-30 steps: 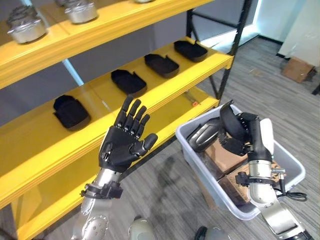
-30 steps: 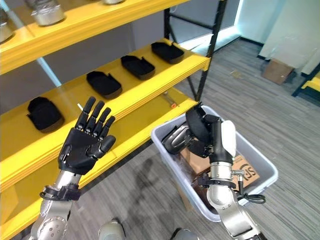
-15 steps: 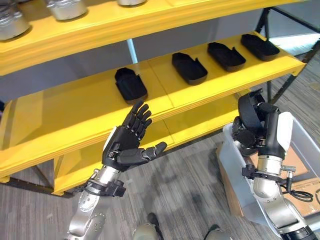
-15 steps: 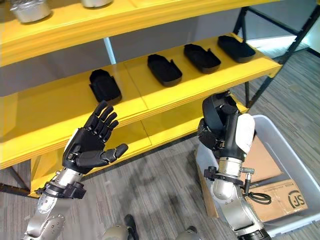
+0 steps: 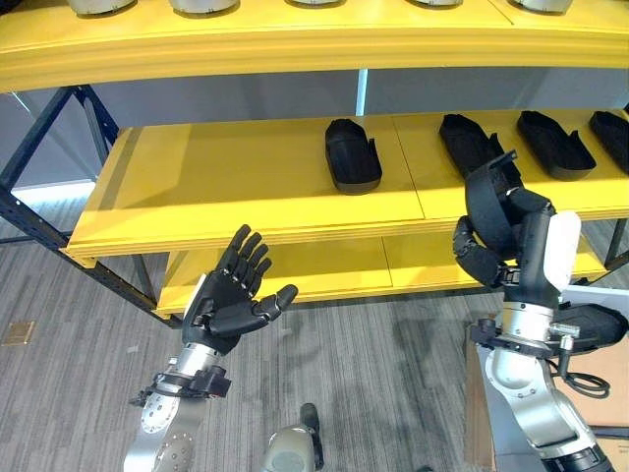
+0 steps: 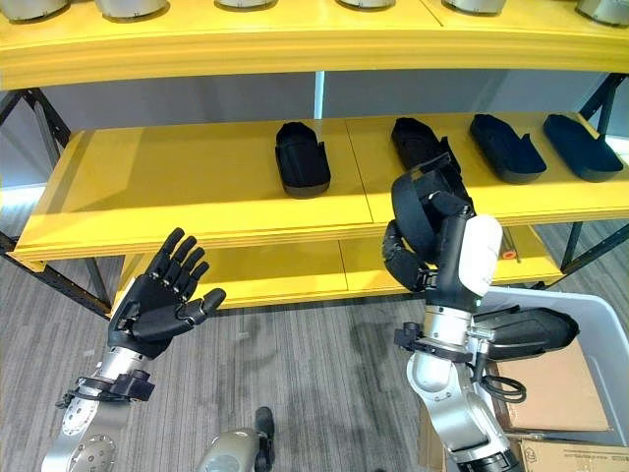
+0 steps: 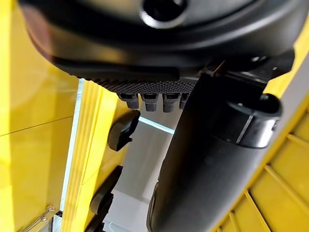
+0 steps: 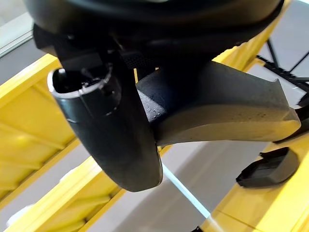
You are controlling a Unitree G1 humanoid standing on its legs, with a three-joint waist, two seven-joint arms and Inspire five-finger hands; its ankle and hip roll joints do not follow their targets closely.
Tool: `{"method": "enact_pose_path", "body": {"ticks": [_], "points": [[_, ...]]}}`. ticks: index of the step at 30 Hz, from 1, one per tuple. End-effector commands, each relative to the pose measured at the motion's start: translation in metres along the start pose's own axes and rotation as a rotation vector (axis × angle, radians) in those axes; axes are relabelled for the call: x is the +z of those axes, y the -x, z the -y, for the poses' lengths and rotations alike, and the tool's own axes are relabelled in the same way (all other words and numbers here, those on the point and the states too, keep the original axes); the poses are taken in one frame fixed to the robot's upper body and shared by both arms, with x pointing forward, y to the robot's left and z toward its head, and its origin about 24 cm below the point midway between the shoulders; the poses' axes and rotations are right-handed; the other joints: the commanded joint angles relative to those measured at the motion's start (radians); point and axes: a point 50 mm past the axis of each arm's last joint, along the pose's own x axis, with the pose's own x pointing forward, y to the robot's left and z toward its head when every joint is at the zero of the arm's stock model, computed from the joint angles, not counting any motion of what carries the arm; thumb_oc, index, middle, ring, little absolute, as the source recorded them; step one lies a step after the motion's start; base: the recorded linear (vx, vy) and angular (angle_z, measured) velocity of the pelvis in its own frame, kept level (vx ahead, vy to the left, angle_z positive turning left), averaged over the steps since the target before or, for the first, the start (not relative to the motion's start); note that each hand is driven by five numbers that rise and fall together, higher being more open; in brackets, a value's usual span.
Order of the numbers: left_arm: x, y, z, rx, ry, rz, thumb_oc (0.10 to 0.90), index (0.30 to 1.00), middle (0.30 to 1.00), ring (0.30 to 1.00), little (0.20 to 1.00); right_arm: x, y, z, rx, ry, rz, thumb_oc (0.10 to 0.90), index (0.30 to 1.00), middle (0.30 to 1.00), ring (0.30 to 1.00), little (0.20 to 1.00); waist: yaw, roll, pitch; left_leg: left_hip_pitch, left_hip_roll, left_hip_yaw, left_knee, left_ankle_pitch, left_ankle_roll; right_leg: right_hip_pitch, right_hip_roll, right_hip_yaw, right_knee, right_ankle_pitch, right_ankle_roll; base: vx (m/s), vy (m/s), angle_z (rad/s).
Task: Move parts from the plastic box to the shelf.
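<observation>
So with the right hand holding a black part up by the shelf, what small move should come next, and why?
Probably carry the right hand, shut on the black part, forward over the bare yellow middle shelf left of the leftmost placed part. The left hand is open.

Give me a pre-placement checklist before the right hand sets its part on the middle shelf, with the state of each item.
1. Part held: the right hand has its fingers curled round a black part. Ok.
2. Part raised to the level of the middle shelf. Ok.
3. Free landing spot: bare yellow surface lies to the left of the leftmost black part on the shelf. Ok.
4. Left hand open, below the shelf edge, away from the parts. Ok.
5. Firmness of the grip. Cannot tell.
6. Plastic box at lower right has another black part waiting in it. Ok.
</observation>
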Motion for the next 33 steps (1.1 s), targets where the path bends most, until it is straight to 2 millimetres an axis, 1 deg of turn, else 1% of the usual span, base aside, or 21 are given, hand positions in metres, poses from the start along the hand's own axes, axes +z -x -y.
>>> {"method": "enact_pose_path", "body": {"ticks": [1, 2, 3, 4, 5, 7, 9, 12, 14, 15, 17, 18, 19, 21, 23, 24, 25, 27, 28, 32, 33], "points": [[0.028, -0.022, 0.024, -0.171, 0.015, 0.165, 0.9, 1.0, 1.0, 1.0, 1.0, 0.039, -0.031, 0.027, -0.214, -0.037, 0.295, 0.4, 0.3, 0.3, 0.3, 0.3, -0.027, 0.008, -0.082, 0.158, 0.004, 0.02, -0.123, -0.071, -0.021, -0.004, 0.167, 0.061, -0.03, -0.084, 0.046, -0.04, -0.012, 0.15], [0.028, -0.022, 0.024, -0.171, 0.016, 0.165, 0.9, 1.0, 1.0, 1.0, 1.0, 0.039, -0.031, 0.027, -0.214, -0.037, 0.294, 0.4, 0.3, 0.3, 0.3, 0.3, -0.027, 0.009, -0.082, 0.159, 0.005, 0.02, -0.123, -0.071, -0.022, -0.003, 0.169, 0.061, -0.032, -0.084, 0.045, -0.03, -0.03, 0.34], [0.027, -0.021, 0.028, -0.186, 0.04, 0.168, 0.9, 1.0, 1.0, 1.0, 1.0, 0.039, -0.029, 0.028, -0.211, -0.02, 0.303, 0.4, 0.3, 0.3, 0.3, 0.3, -0.044, 0.0, -0.086, 0.155, -0.018, 0.002, -0.135, -0.064, -0.031, 0.018, 0.271, 0.129, -0.101, -0.126, 0.013, 0.04, -0.019, 0.3], [0.026, -0.02, 0.03, -0.192, 0.044, 0.166, 0.9, 1.0, 1.0, 1.0, 1.0, 0.038, -0.029, 0.028, -0.208, -0.012, 0.304, 0.4, 0.3, 0.3, 0.3, 0.3, -0.049, -0.002, -0.087, 0.154, -0.027, -0.009, -0.137, -0.063, -0.033, 0.022, 0.296, 0.156, -0.122, -0.129, 0.005, 0.08, -0.04, 0.5], [0.025, -0.019, 0.033, -0.208, 0.054, 0.163, 0.9, 1.0, 1.0, 1.0, 1.0, 0.036, -0.027, 0.028, -0.203, 0.004, 0.307, 0.4, 0.3, 0.3, 0.3, 0.3, -0.066, -0.005, -0.087, 0.145, -0.046, -0.048, -0.13, -0.063, -0.028, 0.018, 0.331, 0.231, -0.153, -0.125, -0.008, 0.08, -0.036, 0.63], [0.022, -0.016, 0.034, -0.211, 0.056, 0.152, 0.9, 1.0, 1.0, 1.0, 1.0, 0.03, -0.025, 0.03, -0.182, 0.01, 0.316, 0.4, 0.3, 0.3, 0.3, 0.3, -0.091, -0.003, -0.101, 0.137, -0.056, -0.094, -0.127, -0.073, -0.023, 0.028, 0.347, 0.304, -0.177, -0.136, -0.025, 0.08, -0.073, 0.73], [0.023, -0.015, 0.033, -0.211, 0.073, 0.15, 0.9, 1.0, 1.0, 1.0, 1.0, 0.033, -0.025, 0.03, -0.107, -0.025, 0.351, 0.4, 0.3, 0.3, 0.3, 0.3, -0.092, -0.001, -0.118, 0.143, -0.062, -0.107, -0.142, -0.075, -0.027, 0.036, 0.34, 0.301, -0.21, -0.124, -0.023, 0.06, -0.109, 0.29], [0.022, -0.012, 0.032, -0.226, 0.065, 0.119, 0.9, 1.0, 1.0, 1.0, 1.0, 0.05, -0.025, 0.025, -0.011, -0.031, 0.488, 0.4, 0.3, 0.3, 0.3, 0.3, -0.084, 0.005, -0.132, 0.144, -0.07, -0.118, -0.124, -0.086, -0.034, 0.047, 0.326, 0.3, -0.237, -0.113, -0.019, 0.06, -0.099, 0.12], [0.019, -0.01, 0.029, -0.202, 0.068, 0.089, 0.9, 1.0, 1.0, 1.0, 1.0, 0.062, -0.025, 0.025, 0.025, -0.037, 0.588, 0.4, 0.3, 0.3, 0.3, 0.3, -0.08, 0.002, -0.138, 0.136, -0.077, -0.108, -0.079, -0.108, -0.035, 0.049, 0.314, 0.29, -0.245, -0.103, -0.019, -0.02, -0.1, 0.09], [0.02, -0.011, 0.029, -0.208, 0.082, 0.098, 0.9, 1.0, 1.0, 1.0, 1.0, 0.069, -0.026, 0.024, 0.026, -0.037, 0.623, 0.4, 0.3, 0.3, 0.3, 0.3, -0.082, -0.003, -0.139, 0.126, -0.067, -0.071, -0.038, -0.125, -0.041, 0.05, 0.304, 0.272, -0.246, -0.102, -0.02, -0.04, -0.09, 0.15], [0.02, -0.011, 0.032, -0.236, 0.089, 0.107, 0.9, 1.0, 1.0, 1.0, 1.0, 0.071, -0.031, 0.024, 0.028, -0.033, 0.617, 0.4, 0.3, 0.3, 0.3, 0.3, -0.093, -0.008, -0.141, 0.12, -0.024, 0.017, 0.006, -0.131, -0.057, 0.056, 0.288, 0.23, -0.241, -0.106, -0.025, -0.02, -0.064, 0.37], [0.02, -0.012, 0.035, -0.248, 0.094, 0.111, 0.9, 1.0, 1.0, 1.0, 1.0, 0.072, -0.035, 0.023, 0.035, -0.042, 0.597, 0.4, 0.3, 0.3, 0.3, 0.3, -0.102, -0.013, -0.145, 0.125, 0.015, 0.064, 0.041, -0.152, -0.073, 0.067, 0.282, 0.212, -0.235, -0.121, -0.029, -0.04, -0.033, 0.58], [0.019, -0.012, 0.035, -0.239, 0.095, 0.114, 0.9, 1.0, 1.0, 1.0, 1.0, 0.073, -0.037, 0.022, 0.044, -0.059, 0.59, 0.4, 0.3, 0.3, 0.3, 0.3, -0.103, -0.019, -0.14, 0.115, 0.031, 0.088, 0.063, -0.141, -0.072, 0.061, 0.276, 0.197, -0.226, -0.114, -0.038, -0.03, -0.013, 0.63], [0.016, -0.011, 0.033, -0.149, 0.079, 0.107, 0.9, 1.0, 1.0, 1.0, 1.0, 0.076, -0.04, 0.018, 0.066, -0.132, 0.577, 0.4, 0.3, 0.3, 0.3, 0.3, -0.094, -0.026, -0.133, 0.088, 0.065, 0.052, 0.138, -0.168, -0.076, 0.055, 0.272, 0.198, -0.19, -0.131, -0.051, -0.05, 0.027, 0.69], [0.014, -0.01, 0.031, -0.108, 0.089, 0.094, 0.9, 1.0, 1.0, 1.0, 1.0, 0.078, -0.04, 0.016, 0.078, -0.157, 0.572, 0.4, 0.3, 0.3, 0.3, 0.3, -0.091, -0.026, -0.131, 0.092, 0.077, 0.034, 0.141, -0.173, -0.073, 0.048, 0.271, 0.198, -0.172, -0.141, -0.055, -0.01, 0.089, 0.49], [0.012, -0.009, 0.029, -0.066, 0.12, 0.082, 0.9, 1.0, 1.0, 1.0, 1.0, 0.078, -0.037, 0.013, 0.097, -0.179, 0.534, 0.4, 0.3, 0.3, 0.3, 0.3, -0.091, -0.023, -0.133, 0.106, 0.117, 0.02, 0.122, -0.154, -0.085, 0.039, 0.266, 0.198, -0.152, -0.156, -0.061, -0.01, 0.242, 0.28], [0.012, -0.008, 0.031, -0.084, 0.137, 0.091, 0.9, 1.0, 1.0, 1.0, 1.0, 0.073, -0.034, 0.009, 0.123, -0.226, 0.445, 0.4, 0.3, 0.3, 0.3, 0.3, -0.096, -0.016, -0.135, 0.122, 0.174, 0.021, 0.09, -0.094, -0.112, 0.038, 0.261, 0.192, -0.144, -0.169, -0.066, -0.02, 0.306, 0.19], [0.015, -0.008, 0.036, -0.125, 0.127, 0.112, 0.9, 1.0, 1.0, 1.0, 1.0, 0.07, -0.028, 0.007, 0.144, -0.246, 0.421, 0.4, 0.3, 0.3, 0.3, 0.3, -0.104, -0.007, -0.138, 0.126, 0.243, 0.018, 0.058, -0.021, -0.147, 0.043, 0.256, 0.194, -0.137, -0.191, -0.065, 0.01, 0.314, -0.03], [0.016, -0.007, 0.039, -0.144, 0.133, 0.129, 0.9, 1.0, 1.0, 1.0, 1.0, 0.069, -0.021, 0.006, 0.197, -0.258, 0.444, 0.4, 0.3, 0.3, 0.3, 0.3, -0.11, 0.006, -0.134, 0.125, 0.301, 0.029, 0.025, 0.059, -0.165, 0.032, 0.254, 0.177, -0.112, -0.203, -0.075, -0.03, 0.304, -0.16], [0.014, -0.01, 0.043, -0.159, 0.142, 0.151, 0.9, 1.0, 1.0, 1.0, 1.0, 0.089, -0.005, 0.001, 0.315, -0.252, 0.639, 0.4, 0.3, 0.3, 0.3, 0.3, -0.133, 0.027, -0.119, 0.125, 0.401, 0.054, -0.021, 0.181, -0.199, -0.009, 0.222, 0.156, -0.027, -0.241, -0.08, -0.08, 0.423, -0.21], [0.011, -0.012, 0.042, -0.144, 0.147, 0.145, 0.9, 1.0, 1.0, 1.0, 1.0, 0.096, -0.003, 0.001, 0.317, -0.247, 0.709, 0.4, 0.3, 0.3, 0.3, 0.3, -0.143, 0.03, -0.116, 0.135, 0.413, 0.067, -0.03, 0.18, -0.213, -0.015, 0.208, 0.15, 0.01, -0.268, -0.075, -0.01, 0.478, 0.08]]}}
